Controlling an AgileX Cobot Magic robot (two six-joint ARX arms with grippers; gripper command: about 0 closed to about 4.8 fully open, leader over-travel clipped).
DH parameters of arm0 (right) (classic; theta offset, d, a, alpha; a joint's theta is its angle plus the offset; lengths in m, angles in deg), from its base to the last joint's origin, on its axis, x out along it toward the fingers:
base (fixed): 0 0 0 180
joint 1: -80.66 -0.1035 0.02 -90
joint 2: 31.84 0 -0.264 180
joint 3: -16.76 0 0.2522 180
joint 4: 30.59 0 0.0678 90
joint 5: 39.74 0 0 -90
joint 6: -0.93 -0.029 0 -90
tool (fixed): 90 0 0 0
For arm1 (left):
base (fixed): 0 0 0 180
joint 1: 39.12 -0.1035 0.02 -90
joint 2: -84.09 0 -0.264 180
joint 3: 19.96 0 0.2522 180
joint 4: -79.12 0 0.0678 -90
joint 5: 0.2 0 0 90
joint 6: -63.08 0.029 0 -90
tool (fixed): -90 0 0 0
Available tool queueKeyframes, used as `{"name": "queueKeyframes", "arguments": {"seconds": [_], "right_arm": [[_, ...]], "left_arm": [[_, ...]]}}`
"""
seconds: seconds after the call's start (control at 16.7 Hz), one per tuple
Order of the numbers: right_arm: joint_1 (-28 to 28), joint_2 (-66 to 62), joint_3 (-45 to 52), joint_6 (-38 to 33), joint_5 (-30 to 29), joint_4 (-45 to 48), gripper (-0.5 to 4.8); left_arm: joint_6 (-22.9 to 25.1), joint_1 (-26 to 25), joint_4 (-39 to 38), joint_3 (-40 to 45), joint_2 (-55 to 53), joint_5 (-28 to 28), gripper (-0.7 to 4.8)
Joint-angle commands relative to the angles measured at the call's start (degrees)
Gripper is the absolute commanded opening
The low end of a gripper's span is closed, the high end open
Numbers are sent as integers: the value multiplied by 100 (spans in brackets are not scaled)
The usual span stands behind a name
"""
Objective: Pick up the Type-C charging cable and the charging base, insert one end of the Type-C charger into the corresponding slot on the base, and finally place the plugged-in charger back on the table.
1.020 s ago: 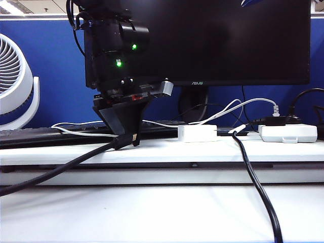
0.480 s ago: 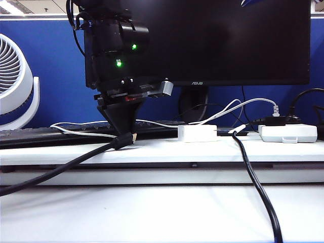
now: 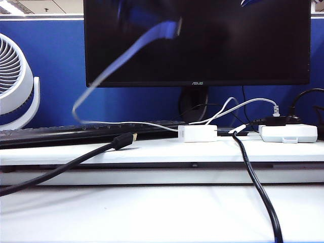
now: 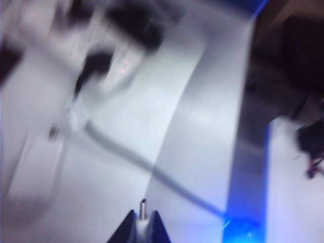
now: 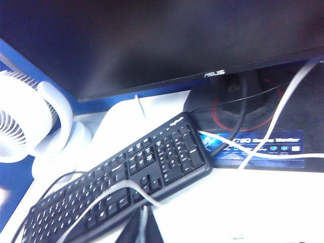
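My left gripper [image 4: 143,225] is shut on one plug of the Type-C charging cable [image 4: 144,207], whose metal tip sticks out past the fingertips. The exterior view shows the cable [image 3: 121,53] as a blurred white loop, lifted high in front of the monitor and trailing back along the shelf towards the charging base [image 3: 197,133]. The base, a small white block, rests on the raised shelf of the table [image 3: 152,150], and no gripper touches it. My right gripper [image 5: 144,229] hangs shut over the keyboard, out of the exterior view.
A black monitor [image 3: 202,40] stands behind the shelf, a white fan [image 3: 15,81] at the left, a black keyboard [image 5: 126,172] along the back. A thick black cable with a gold-tipped plug [image 3: 124,140] lies on the shelf. A larger white box [image 3: 287,132] sits at the right, and another black cable [image 3: 258,187] drops over the front.
The left gripper closed on the white cable at the shelf, then swung up fast to the top of the exterior view. The cable rose with it into a loop.
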Motion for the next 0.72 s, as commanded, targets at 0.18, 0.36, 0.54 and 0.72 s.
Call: {"name": "queueKeyframes", "arguments": {"seconds": [0.18, 0.36, 0.54, 0.72], "right_arm": [[-11, 15, -37, 151, -238, 92, -6], [-11, 13, -37, 146, -1071, 22, -6], [-17, -17, -37, 173, -1742, 15, -6], [-15, -17, -37, 601, -2618, 345, -6]], "left_arm": [[-407, 7, 223, -431, 160, -949, 40], [-667, 7, 581, -428, 160, -861, 38], [-1237, 17, 1436, -428, 160, -927, 38], [-2048, 17, 2234, -426, 155, -1349, 38]]}}
